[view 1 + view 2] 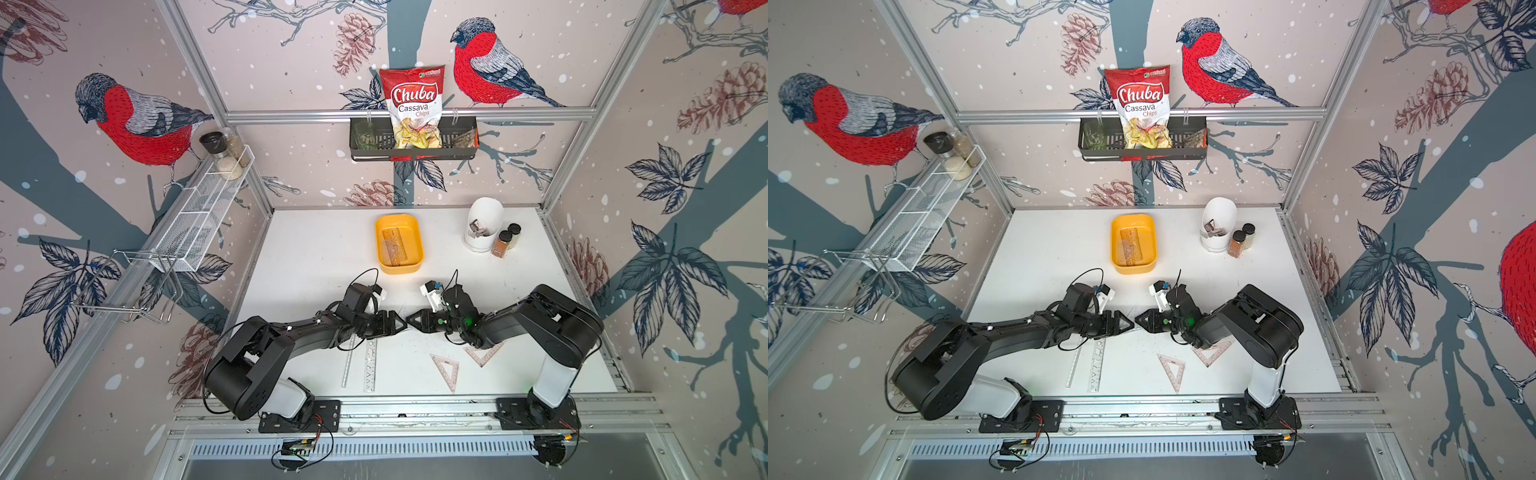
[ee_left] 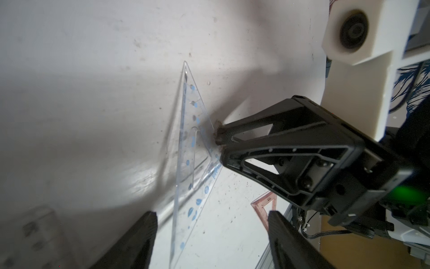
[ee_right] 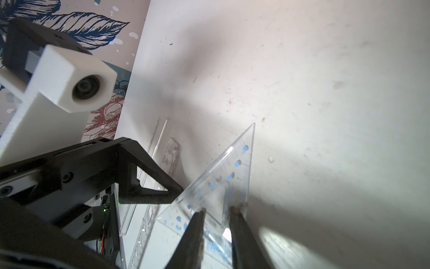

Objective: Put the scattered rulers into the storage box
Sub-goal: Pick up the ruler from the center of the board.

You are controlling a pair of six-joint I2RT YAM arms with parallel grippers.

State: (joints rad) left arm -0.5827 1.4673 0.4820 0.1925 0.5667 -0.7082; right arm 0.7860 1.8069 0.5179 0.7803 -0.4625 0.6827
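Storage box [image 1: 399, 243]: upper middle of the table [image 1: 311, 249] in both top views, well apart from both grippers.
Already stowed: boxed rulers [image 1: 394, 245] lying flat inside, a straight one and what looks like a protractor. Exact count hard to read through the see-through plastic, perhaps three.
At the grippers: clear triangle [image 2: 193, 149] with blue marks, raised on edge off the table, at the centre of the top views between the two arms.
Right gripper [image 3: 216, 209]: part open at the clear triangle, tips not pinching the plastic.
Left gripper [image 2: 211, 214]: spread wide, holding nothing, fingers either side of the triangle's lower corner with no contact visible.
Loose on the table: clear straight ruler [image 1: 347, 365] and stencil ruler [image 1: 370, 365] side by side, lower middle of the frame. Lone pink triangle [image 1: 446, 370] to their right. Second pink triangle [image 1: 484, 352] partly under the right arm.
Step, as judged: hand-over or regrasp of the clear triangle.
Progress, as judged: under half done, with five pieces outside the box.
Left to do: box the clear triangle, then the four flat pieces.
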